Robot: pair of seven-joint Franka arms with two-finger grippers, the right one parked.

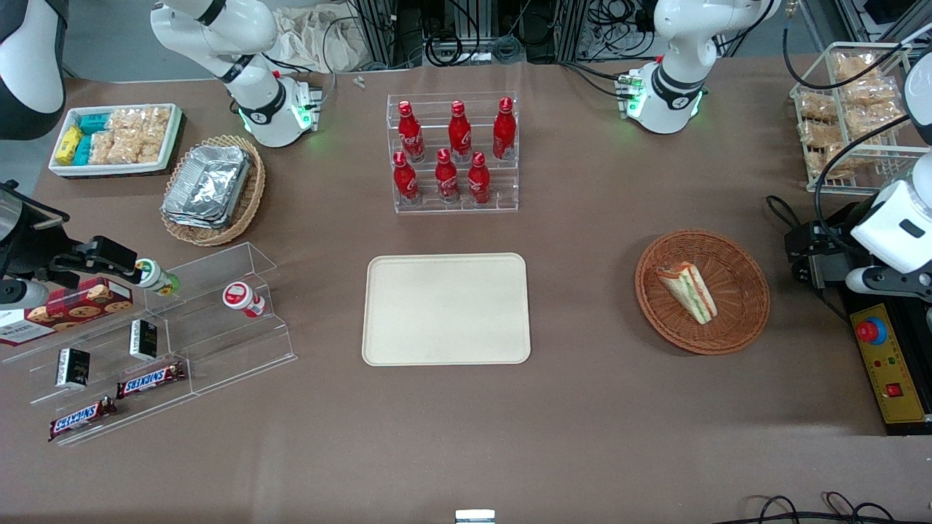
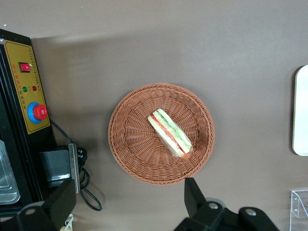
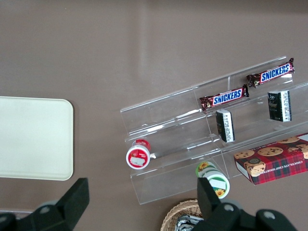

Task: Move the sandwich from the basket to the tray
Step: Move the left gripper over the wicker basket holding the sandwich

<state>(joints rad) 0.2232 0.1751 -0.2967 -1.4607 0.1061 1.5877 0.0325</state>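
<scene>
A: Where is the sandwich?

B: It lies on its side in the round woven basket, near the middle, toward the working arm's end of the brown surface. The cream tray sits bare at the center, well apart from the basket.

A: And the hand?

B: The hand hangs high above the basket, fingers spread wide, holding nothing. The sandwich lies slantwise to the gap between the fingers.

A: How should the pickup go?

B: I judge it best to turn the wrist so the fingers close across the two bread faces, then descend straight and squeeze gently; the bread probably squashes easily.

A: Any obstacles?

B: The basket rim is low. A control box stands beside the basket, away from the tray. A rack of red bottles stands farther from the front camera than the tray, off the direct route.
</scene>
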